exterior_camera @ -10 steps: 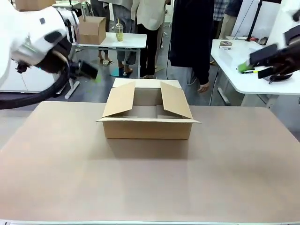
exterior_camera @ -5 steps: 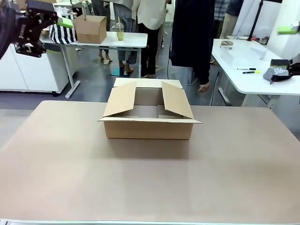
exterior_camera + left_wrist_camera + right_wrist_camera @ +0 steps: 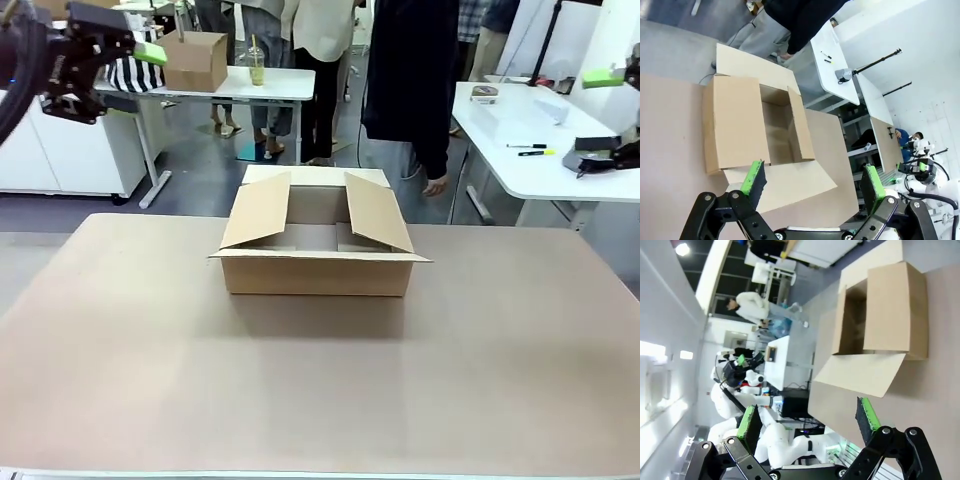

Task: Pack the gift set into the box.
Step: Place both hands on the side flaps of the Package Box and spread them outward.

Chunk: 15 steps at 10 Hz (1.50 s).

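Your box (image 3: 315, 275) sits just above the middle of the front view, its long side square to you; it is a wide, shallow brown corrugated carton, upright and open; the two side flaps stand raised and lean inward over the opening; the far flap lies folded out behind, the near one juts out toward you; between the side flaps you see bare cardboard floor; in the left wrist view it (image 3: 735, 120) fills the left-centre, in the right wrist view (image 3: 895, 305) the upper right.

Small brown carton (image 3: 196, 62) and drink cup (image 3: 255, 70) on a far white table (image 3: 285, 86), beside a dark-clothed person (image 3: 410, 70).
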### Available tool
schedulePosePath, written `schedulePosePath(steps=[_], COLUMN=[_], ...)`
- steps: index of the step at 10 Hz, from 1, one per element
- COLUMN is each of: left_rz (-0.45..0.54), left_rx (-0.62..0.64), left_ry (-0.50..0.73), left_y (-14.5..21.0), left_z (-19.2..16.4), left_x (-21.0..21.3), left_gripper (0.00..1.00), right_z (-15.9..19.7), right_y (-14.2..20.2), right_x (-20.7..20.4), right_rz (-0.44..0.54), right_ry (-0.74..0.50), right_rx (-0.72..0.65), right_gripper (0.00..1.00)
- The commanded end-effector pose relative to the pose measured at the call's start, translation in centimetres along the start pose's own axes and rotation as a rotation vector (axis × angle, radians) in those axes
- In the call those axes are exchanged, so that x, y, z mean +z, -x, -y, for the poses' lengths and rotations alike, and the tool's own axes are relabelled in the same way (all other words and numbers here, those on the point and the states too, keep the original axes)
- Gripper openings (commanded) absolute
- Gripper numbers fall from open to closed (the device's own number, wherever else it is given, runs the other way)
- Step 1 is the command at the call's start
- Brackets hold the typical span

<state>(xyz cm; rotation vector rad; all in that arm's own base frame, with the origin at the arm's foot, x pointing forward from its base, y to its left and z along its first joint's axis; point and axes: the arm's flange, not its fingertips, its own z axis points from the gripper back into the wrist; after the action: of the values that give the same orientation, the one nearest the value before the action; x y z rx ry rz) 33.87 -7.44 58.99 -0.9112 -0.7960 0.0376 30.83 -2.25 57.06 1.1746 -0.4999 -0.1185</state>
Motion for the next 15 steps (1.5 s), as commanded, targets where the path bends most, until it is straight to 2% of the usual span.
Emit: schedulePosePath(steps=[1,2,4,5,6,7,9,10,12,14,15], left_rz=[0.000,0.000,-0.160,-0.178,-0.171,-0.212,-0.303,-0.361,-0.455,-0.525,-0.569], left_rx=[-0.013,0.000,0.045,0.060,0.054,0.038,-0.079,-0.185,-0.371,-0.543,-0.597], left_ry=[-0.002,0.000,-0.005,-0.091,-0.243,-0.306,-0.455,-0.494,-0.554,-0.682,-0.704], left_y=[-0.5,0.0,-2.5,-3.8,-4.6,-4.5,-2.6,-1.6,-0.4,1.1,2.0], left_z=[-0.4,0.0,1.5,1.6,1.3,1.5,1.8,2.2,2.4,2.2,2.0], left_x=[0.2,0.0,-5.1,-9.2,-13.8,-17.7,-23.8,-26.5,-30.1,-32.8,-34.0], left_gripper=[1.00,1.00,1.00,1.00,1.00,1.00,1.00,1.00,1.00,1.00,1.00], right_z=[-0.3,-0.3,-0.3,-0.3,-0.3,-0.3,-0.3,-0.3,-0.3,-0.3,-0.3], right_y=[-0.2,-0.2,-0.2,-0.2,-0.2,-0.2,-0.2,-0.2,-0.2,-0.2,-0.2], right_x=[0.2,0.2,0.2,0.2,0.2,0.2,0.2,0.2,0.2,0.2,0.2], right_rz=[0.018,0.018,0.018,0.018,0.018,0.018,0.018,0.018,0.018,0.018,0.018], right_ry=[-0.029,-0.029,-0.029,-0.029,-0.029,-0.029,-0.029,-0.029,-0.029,-0.029,-0.029], right_rx=[0.032,0.032,0.032,0.032,0.032,0.032,0.032,0.032,0.032,0.032,0.032], right_gripper=[1.00,1.00,1.00,1.00,1.00,1.00,1.00,1.00,1.00,1.00,1.00])
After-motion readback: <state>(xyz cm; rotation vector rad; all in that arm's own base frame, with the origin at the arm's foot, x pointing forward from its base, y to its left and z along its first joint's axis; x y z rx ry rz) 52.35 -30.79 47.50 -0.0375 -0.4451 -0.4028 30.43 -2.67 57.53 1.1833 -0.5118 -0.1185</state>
